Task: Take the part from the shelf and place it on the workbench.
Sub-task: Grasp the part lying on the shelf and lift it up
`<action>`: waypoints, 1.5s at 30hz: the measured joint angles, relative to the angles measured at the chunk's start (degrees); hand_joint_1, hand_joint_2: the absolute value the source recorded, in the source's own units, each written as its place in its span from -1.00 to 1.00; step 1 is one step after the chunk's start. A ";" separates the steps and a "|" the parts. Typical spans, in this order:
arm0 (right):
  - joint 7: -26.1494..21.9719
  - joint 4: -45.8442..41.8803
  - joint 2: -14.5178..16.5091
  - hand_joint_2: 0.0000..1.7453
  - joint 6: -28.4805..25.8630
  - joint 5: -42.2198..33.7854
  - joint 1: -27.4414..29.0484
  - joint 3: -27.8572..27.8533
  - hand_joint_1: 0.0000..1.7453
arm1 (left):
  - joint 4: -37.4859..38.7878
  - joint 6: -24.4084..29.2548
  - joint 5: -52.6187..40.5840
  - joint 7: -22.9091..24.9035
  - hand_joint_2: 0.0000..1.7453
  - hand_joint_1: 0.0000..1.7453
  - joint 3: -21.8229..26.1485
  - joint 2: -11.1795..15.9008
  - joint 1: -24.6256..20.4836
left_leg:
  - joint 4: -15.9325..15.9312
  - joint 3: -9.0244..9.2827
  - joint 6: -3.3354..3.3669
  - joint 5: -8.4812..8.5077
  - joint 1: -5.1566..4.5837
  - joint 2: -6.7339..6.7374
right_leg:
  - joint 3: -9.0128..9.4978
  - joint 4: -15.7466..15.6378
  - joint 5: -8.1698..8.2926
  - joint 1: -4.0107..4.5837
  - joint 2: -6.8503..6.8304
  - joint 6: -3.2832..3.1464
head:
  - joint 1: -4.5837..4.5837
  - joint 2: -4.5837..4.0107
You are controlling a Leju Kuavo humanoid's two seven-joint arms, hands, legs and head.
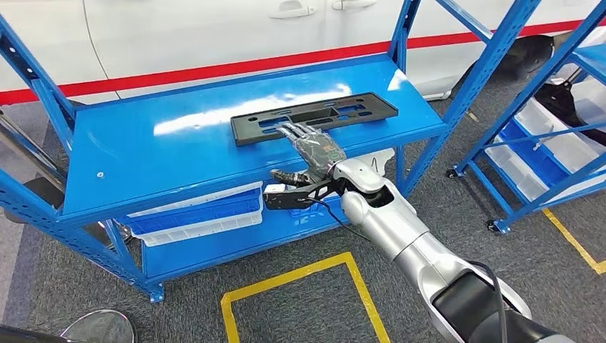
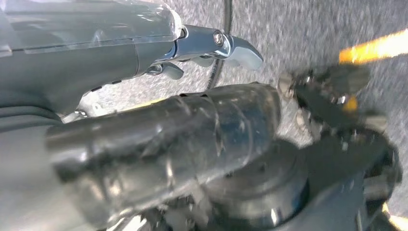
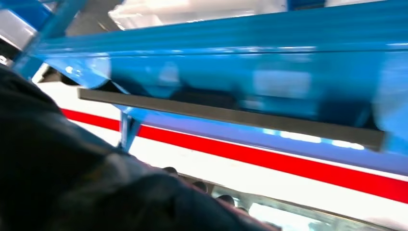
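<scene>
On the blue shelf's top deck, the right hand (image 1: 312, 146) lies palm-down with its fingers (image 1: 293, 131) stretched flat over the near edge of the black part (image 1: 314, 117). They rest on it but do not appear to have closed around anything; whether the thumb is under the edge I cannot tell. The part lies flat on the shelf (image 1: 143, 150), its long side toward the robot. A flat, wide plate offers little to grip, so it may slide back or tip from one end. The left hand (image 2: 144, 144) hangs low; its state is unclear.
</scene>
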 joint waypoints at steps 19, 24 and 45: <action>-1.06 1.82 0.94 -1.00 0.25 -0.58 -1.01 0.56 -1.00 | 3.46 -1.33 1.23 -0.87 -1.00 -1.00 -1.18 0.00 -1.58 | 0.97 -2.74 1.34 2.02 1.59 -2.30 | -6.66 15.67 -8.56 -2.47 1.42 6.58 | 0.37 0.00; -1.09 2.23 0.94 -1.00 0.26 -0.62 -1.28 0.86 -1.00 | 4.84 -1.98 1.23 -1.10 -1.00 -1.00 -1.31 -0.28 -2.09 | 0.86 -2.51 1.23 2.03 1.68 -2.23 | -2.93 8.61 -3.45 -3.05 1.26 6.47 | 0.36 0.00; -2.07 3.73 1.96 -1.00 0.21 -0.66 -2.09 1.39 -1.00 | 11.01 -4.94 1.40 -2.17 -1.00 -1.00 -1.86 -1.87 -4.33 | -1.37 -1.25 1.97 2.79 0.66 -2.14 | -0.44 2.31 -1.88 -1.00 1.51 4.92 | 0.38 0.00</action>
